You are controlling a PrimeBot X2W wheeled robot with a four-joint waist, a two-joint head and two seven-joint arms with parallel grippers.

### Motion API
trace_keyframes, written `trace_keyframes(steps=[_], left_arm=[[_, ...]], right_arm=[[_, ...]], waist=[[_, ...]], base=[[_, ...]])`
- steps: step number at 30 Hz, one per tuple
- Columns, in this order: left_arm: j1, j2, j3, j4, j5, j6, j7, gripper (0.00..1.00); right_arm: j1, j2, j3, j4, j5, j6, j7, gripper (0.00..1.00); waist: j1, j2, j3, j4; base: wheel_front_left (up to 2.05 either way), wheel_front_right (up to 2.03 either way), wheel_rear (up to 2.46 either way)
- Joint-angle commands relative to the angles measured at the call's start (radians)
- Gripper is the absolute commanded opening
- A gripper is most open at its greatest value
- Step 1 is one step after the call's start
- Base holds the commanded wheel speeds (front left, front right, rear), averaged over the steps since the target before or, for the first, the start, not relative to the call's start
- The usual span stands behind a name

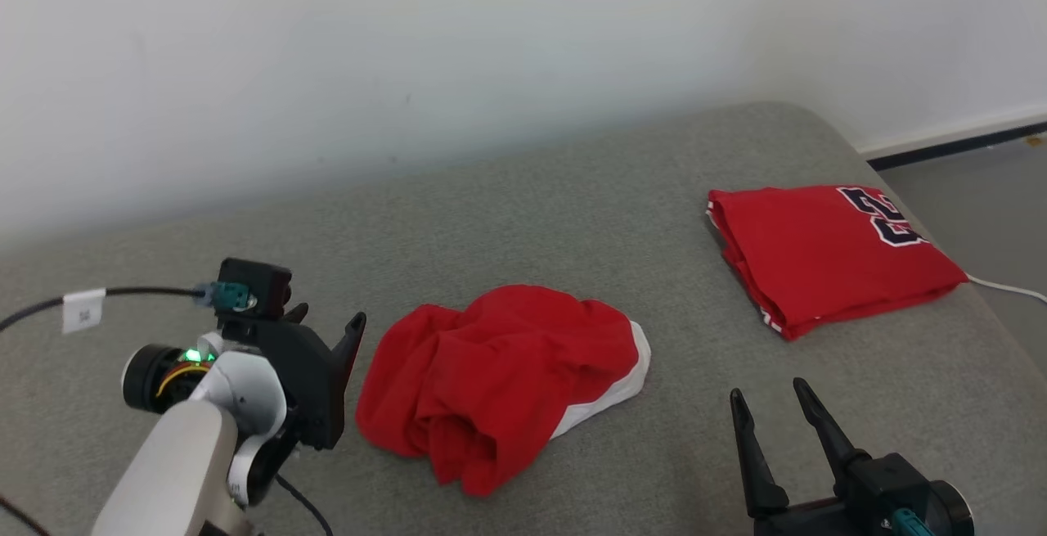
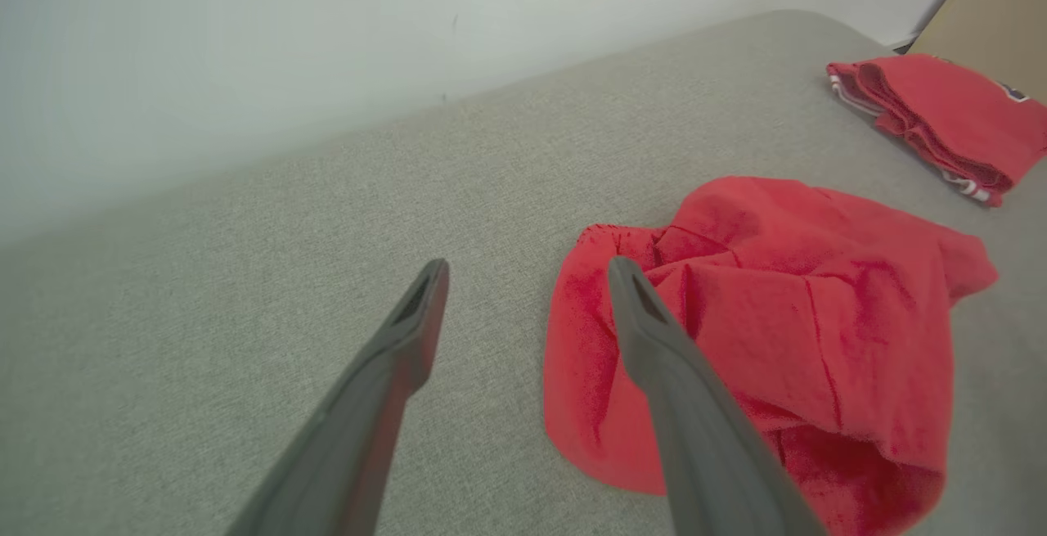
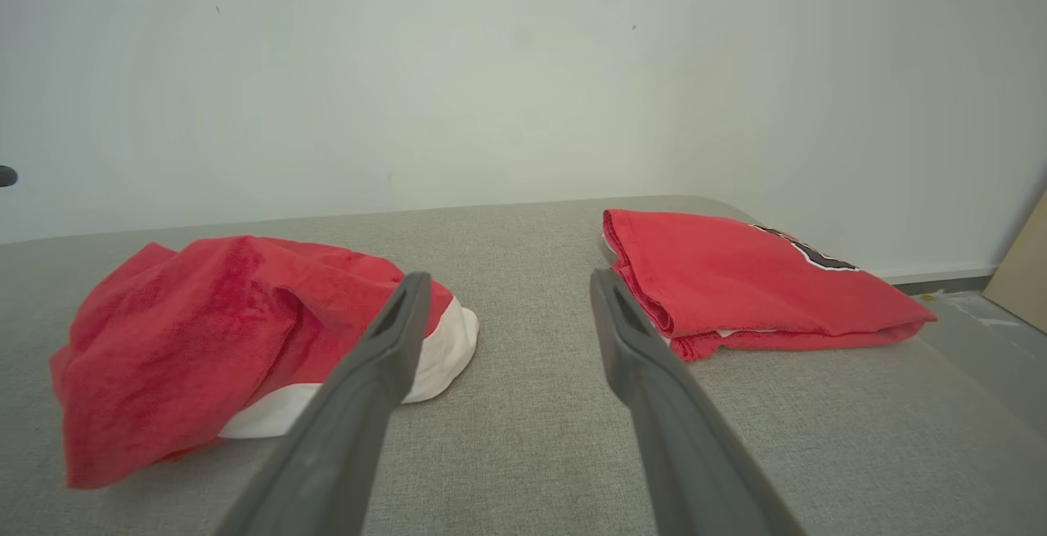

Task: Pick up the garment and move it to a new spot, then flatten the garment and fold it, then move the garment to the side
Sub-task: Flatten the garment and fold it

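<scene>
The garment [image 1: 499, 380] lies in a crumpled, rounded heap near the middle of the grey upholstered surface [image 1: 572, 217]; its cloth is bright red, soft and slightly fuzzy, deeply creased, with a smooth white panel curving along its right edge. The left gripper [image 1: 327, 323] hangs just beside the heap's left edge, its two long, dark, tapering fingers spread wide with nothing between them (whether one tip brushes the cloth I cannot tell); the right gripper [image 1: 769, 393] sits low at the near right, apart from the heap, fingers likewise spread and empty. A second red garment [image 1: 826, 258], folded into a flat rectangle with dark, white-edged numerals on top and striped trim, lies near the surface's rounded far-right corner; the surface itself is a fine, coarse-grained grey weave.
</scene>
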Motion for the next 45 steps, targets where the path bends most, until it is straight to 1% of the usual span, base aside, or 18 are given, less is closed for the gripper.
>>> trace_keyframes(steps=[1, 4, 5, 6, 10, 13, 17, 20, 23, 24, 27, 29, 31, 33, 36, 40, 43, 45], left_arm=[[-0.05, 0.011, -0.025, 0.041, -0.019, 0.003, 0.043, 1.0], [-0.121, 0.015, -0.063, 0.128, -0.034, 0.003, 0.109, 1.0], [-0.14, 0.017, -0.063, 0.16, -0.038, 0.003, 0.124, 1.0], [-0.14, 0.017, -0.063, 0.16, -0.038, 0.003, 0.124, 1.0], [-0.2, 0.023, -0.066, 0.277, -0.036, 0.01, 0.167, 1.0], [-0.229, 0.036, -0.067, 0.346, -0.021, 0.037, 0.179, 1.0], [-0.255, 0.025, -0.064, 0.423, -0.031, 0.059, 0.212, 1.0], [-0.265, 0.02, -0.07, 0.467, -0.027, 0.08, 0.237, 1.0], [-0.256, -0.023, -0.062, 0.506, -0.067, 0.075, 0.27, 1.0], [-0.258, -0.049, -0.067, 0.514, -0.084, 0.052, 0.274, 0.0], [-0.273, -0.062, -0.073, 0.515, -0.091, 0.041, 0.268, 0.0], [-0.302, -0.054, -0.068, 0.496, -0.09, 0.036, 0.228, 0.0], [-0.333, -0.052, -0.06, 0.47, -0.08, 0.039, 0.164, 0.0], [-0.366, -0.057, -0.043, 0.435, -0.074, 0.052, 0.062, 0.0], [-0.397, -0.085, -0.032, 0.389, -0.059, 0.056, -0.099, 0.0], [-0.457, -0.149, -0.03, 0.324, -0.081, 0.025, -0.276, 0.0], [-0.497, -0.195, -0.067, 0.26, -0.117, 0.007, -0.376, 0.0], [-0.522, -0.213, -0.099, 0.209, -0.155, 0.001, -0.436, 0.0]], right_arm=[[-0.017, 0.003, 0.013, -0.007, -0.002, -0.003, 0.003, 1.0], [-0.031, 0.003, 0.034, -0.006, 0.004, -0.003, 0.002, 1.0], [-0.035, 0.003, 0.043, -0.005, 0.008, -0.003, 0.001, 1.0], [-0.035, 0.003, 0.043, -0.005, 0.008, -0.003, 0.001, 1.0], [-0.048, 0.003, 0.065, 0.001, 0.016, -0.003, -0.005, 1.0], [-0.057, 0.003, 0.076, 0.004, 0.018, -0.003, -0.011, 1.0], [-0.063, 0.003, 0.084, 0.004, 0.026, -0.003, -0.021, 1.0], [-0.069, 0.003, 0.082, 0.003, 0.033, -0.003, -0.03, 1.0], [-0.077, 0.003, 0.077, 0.008, 0.035, -0.003, -0.034, 1.0], [-0.079, 0.003, 0.077, 0.009, 0.037, -0.003, -0.038, 1.0], [-0.087, 0.003, 0.08, 0.013, 0.042, -0.003, -0.041, 1.0], [-0.093, 0.003, 0.081, 0.017, 0.043, -0.003, -0.046, 1.0], [-0.096, 0.003, 0.079, 0.02, 0.044, -0.003, -0.047, 1.0], [-0.097, 0.002, 0.076, 0.024, 0.043, -0.003, -0.048, 1.0], [-0.097, 0.003, 0.071, 0.028, 0.034, -0.003, -0.047, 1.0], [-0.097, 0.003, 0.063, 0.029, 0.023, -0.003, -0.043, 1.0], [-0.096, 0.002, 0.064, 0.027, 0.023, -0.003, -0.04, 1.0], [-0.091, 0.003, 0.066, 0.028, 0.024, -0.003, -0.038, 1.0]], waist=[[-0.0001, -0.0001, 0.05, -0.083], [-0.0001, -0.0001, 0.079, -0.134], [-0.0001, -0.0001, 0.088, -0.152], [-0.0001, -0.0001, 0.088, -0.152], [-0.0001, -0.0001, 0.119, -0.208], [-0.0001, -0.0001, 0.144, -0.24], [-0.0001, -0.0001, 0.176, -0.266], [-0.0001, -0.0001, 0.195, -0.268], [-0.0001, -0.0001, 0.204, -0.261], [-0.0001, -0.0001, 0.205, -0.249], [-0.0001, -0.0001, 0.203, -0.229], [-0.0001, -0.0001, 0.2, -0.215], [-0.0001, -0.0001, 0.198, -0.2], [-0.0001, -0.0001, 0.192, -0.185], [-0.0001, -0.0001, 0.179, -0.164], [-0.0001, -0.0001, 0.157, -0.135], [-0.0001, -0.0001, 0.141, -0.121], [-0.0001, -0.0001, 0.13, -0.113]], base=[[0.0, 0.0, 0.0], [0.0, 0.0, 0.0], [0.0, 0.0, 0.0], [0.0, 0.0, 0.0], [0.0, 0.0, 0.0], [0.0, 0.0, 0.0], [0.0, 0.0, 0.0], [0.0, 0.0, 0.0], [0.0, 0.0, 0.0], [0.0, 0.0, 0.0], [0.0, 0.0, 0.0], [0.0, 0.0, 0.0], [0.0, 0.0, 0.0], [0.0, 0.0, 0.0], [0.0, 0.0, 0.0], [0.0, 0.0, 0.0], [0.0, 0.0, 0.0], [0.0, 0.0, 0.0]])
